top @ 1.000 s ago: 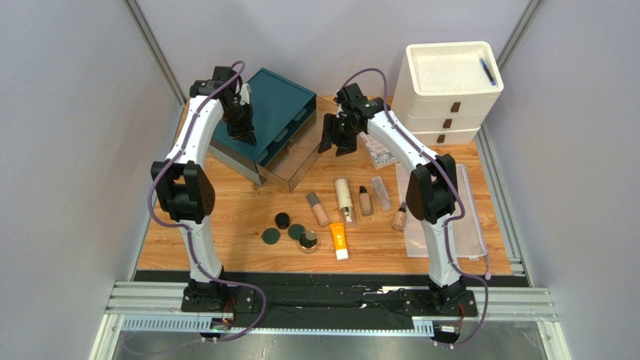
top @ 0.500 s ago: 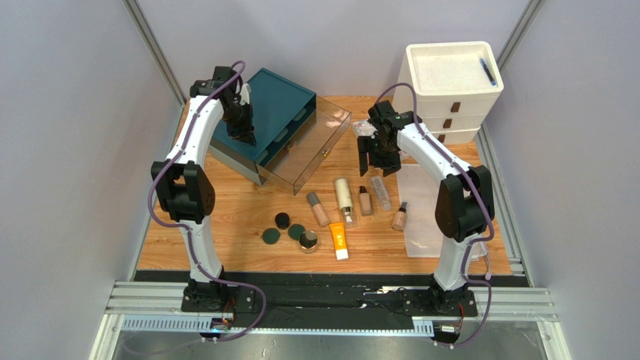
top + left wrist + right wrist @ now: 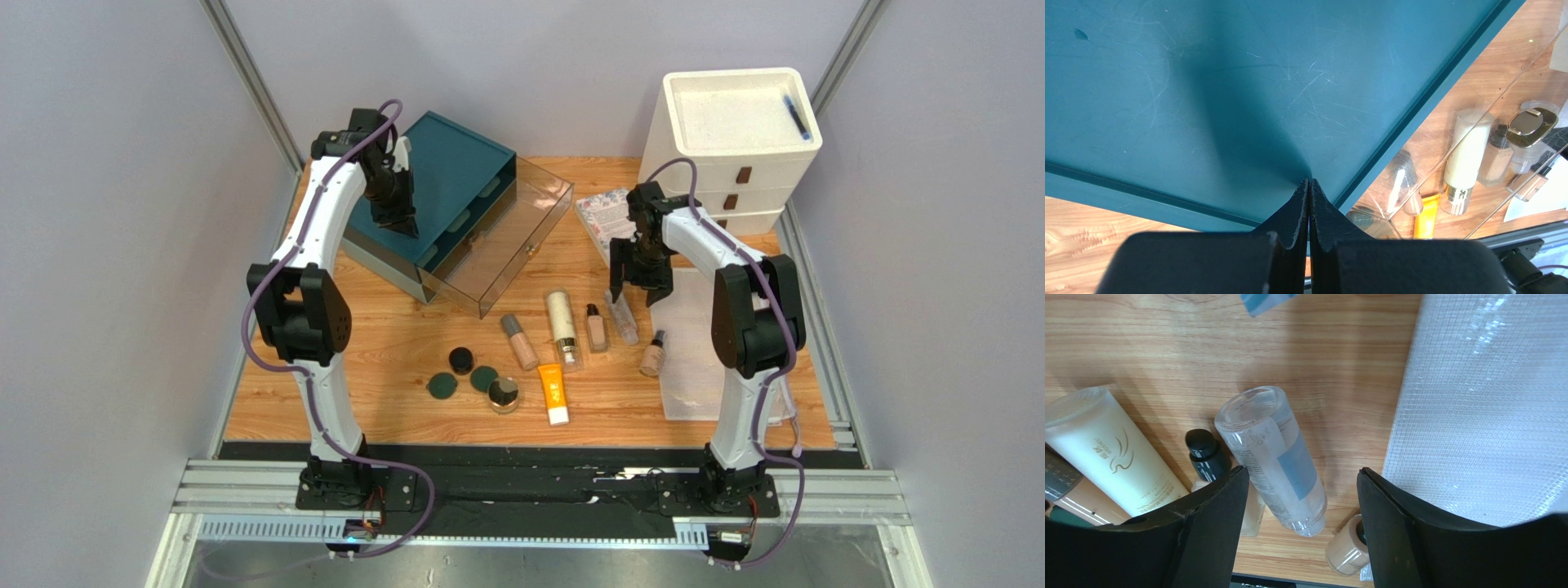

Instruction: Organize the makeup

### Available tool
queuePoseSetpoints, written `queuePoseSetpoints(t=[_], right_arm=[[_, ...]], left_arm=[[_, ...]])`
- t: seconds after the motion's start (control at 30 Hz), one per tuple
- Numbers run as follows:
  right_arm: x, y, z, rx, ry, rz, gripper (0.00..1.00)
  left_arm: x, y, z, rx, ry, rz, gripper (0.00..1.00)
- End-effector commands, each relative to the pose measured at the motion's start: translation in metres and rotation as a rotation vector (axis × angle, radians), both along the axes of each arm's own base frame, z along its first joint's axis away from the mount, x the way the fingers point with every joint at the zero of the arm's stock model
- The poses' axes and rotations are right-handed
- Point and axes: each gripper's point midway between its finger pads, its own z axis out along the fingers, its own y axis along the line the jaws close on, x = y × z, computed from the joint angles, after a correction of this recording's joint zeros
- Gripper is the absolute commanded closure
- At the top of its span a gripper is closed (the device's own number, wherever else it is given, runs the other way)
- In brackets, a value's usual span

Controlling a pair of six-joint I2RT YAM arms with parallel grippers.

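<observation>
The right gripper (image 3: 1303, 474) is hanging low over the row of makeup (image 3: 596, 328) with its jaws spread wide. It is straddling the clear tube (image 3: 1275, 459), which is lying on its side on the wooden table (image 3: 368, 392) between a small black-capped bottle (image 3: 1206, 454) and the edge of the mesh pouch (image 3: 1487, 404); nothing is being held. The tube is looking light, stiff and glossy, a round barrel that is likely to roll or slip out from between the pads. I am judging the labelled middle of the barrel, taken square across, to be the safest place to close, keeping the finger nearest the black-capped bottle from catching it. The rest of the makeup is lying loose on the table nearby: a cream-gold bottle (image 3: 562, 321), a beige bottle (image 3: 519, 341), an orange tube (image 3: 553, 392), a small tan bottle (image 3: 653, 355) beside the pouch, and four round compacts (image 3: 485, 377) clustered to the left. The left gripper (image 3: 1309, 184) is sitting with its fingers pressed together over the lid of the teal box (image 3: 460, 172) — whether it is touching the lid I cannot tell. That box's clear drawer (image 3: 515, 239) is standing pulled out and appearing empty. The white drawer chest (image 3: 732, 147) at the back right is showing shut drawers, their contents hidden, and a dark pen-like item (image 3: 797, 116) in its top tray.
</observation>
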Motion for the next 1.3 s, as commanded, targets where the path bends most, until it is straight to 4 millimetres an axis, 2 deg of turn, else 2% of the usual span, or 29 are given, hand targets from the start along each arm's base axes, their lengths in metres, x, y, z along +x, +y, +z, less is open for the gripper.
queuePoseSetpoints(t=[0.0, 0.13, 0.2, 0.27, 0.3, 0.33, 0.4, 0.43, 0.5, 0.63, 0.7, 0.73, 0.77, 0.83, 0.87, 1.0, 1.03, 1.2, 1.27], right_arm=[[0.016, 0.007, -0.019, 0.006, -0.016, -0.001, 0.33], [0.013, 0.008, -0.025, 0.010, -0.007, 0.002, 0.36], [0.008, 0.005, -0.035, -0.004, 0.019, 0.005, 0.37], [0.005, 0.003, -0.042, -0.015, 0.037, 0.007, 0.42], [0.003, 0.002, -0.046, -0.020, 0.043, 0.007, 0.50], [0.000, -0.001, -0.050, -0.033, 0.053, 0.001, 0.73], [0.002, -0.002, -0.047, -0.040, 0.031, -0.011, 0.94], [0.002, -0.004, -0.046, -0.050, 0.027, -0.016, 1.00], [0.004, -0.006, -0.039, -0.055, 0.009, -0.018, 1.00], [0.010, -0.005, -0.012, -0.051, -0.042, -0.018, 1.00], [0.020, 0.002, 0.014, -0.001, -0.101, -0.018, 1.00], [0.022, 0.009, 0.024, 0.042, -0.119, -0.016, 1.00], [0.029, 0.016, 0.046, 0.085, -0.175, -0.011, 1.00], [0.037, 0.033, 0.070, 0.183, -0.233, 0.012, 1.00], [0.045, 0.040, 0.091, 0.224, -0.285, 0.015, 1.00], [0.065, 0.078, 0.143, 0.445, -0.404, 0.078, 1.00], [0.076, 0.086, 0.154, 0.489, -0.453, 0.090, 1.00], [0.109, 0.136, 0.195, 0.739, -0.534, 0.150, 1.00], [0.117, 0.153, 0.203, 0.802, -0.542, 0.162, 1.00]], left_arm=[[-0.024, 0.016, -0.039, 0.103, 0.157, -0.021, 1.00], [-0.023, 0.016, -0.040, 0.101, 0.163, -0.021, 1.00], [-0.023, 0.014, -0.041, 0.094, 0.165, -0.022, 1.00], [-0.023, 0.014, -0.042, 0.091, 0.169, -0.021, 1.00], [-0.022, 0.013, -0.043, 0.090, 0.170, -0.018, 1.00], [-0.023, 0.013, -0.043, 0.090, 0.171, -0.018, 1.00], [-0.022, 0.013, -0.042, 0.090, 0.168, -0.020, 1.00], [-0.022, 0.013, -0.042, 0.091, 0.167, -0.018, 1.00], [-0.022, 0.013, -0.042, 0.090, 0.167, -0.016, 1.00], [-0.021, 0.011, -0.042, 0.082, 0.165, -0.012, 1.00], [-0.021, 0.010, -0.041, 0.084, 0.163, -0.015, 1.00], [-0.020, 0.010, -0.040, 0.084, 0.157, -0.014, 1.00], [-0.021, 0.010, -0.041, 0.086, 0.158, -0.015, 1.00], [-0.021, 0.010, -0.041, 0.092, 0.155, -0.010, 1.00], [-0.021, 0.009, -0.043, 0.089, 0.158, -0.011, 1.00], [-0.021, 0.007, -0.043, 0.082, 0.155, -0.013, 1.00], [-0.021, 0.006, -0.044, 0.081, 0.158, -0.014, 1.00], [-0.020, 0.000, -0.045, 0.067, 0.160, -0.016, 1.00], [-0.020, -0.002, -0.045, 0.066, 0.162, -0.018, 1.00]])
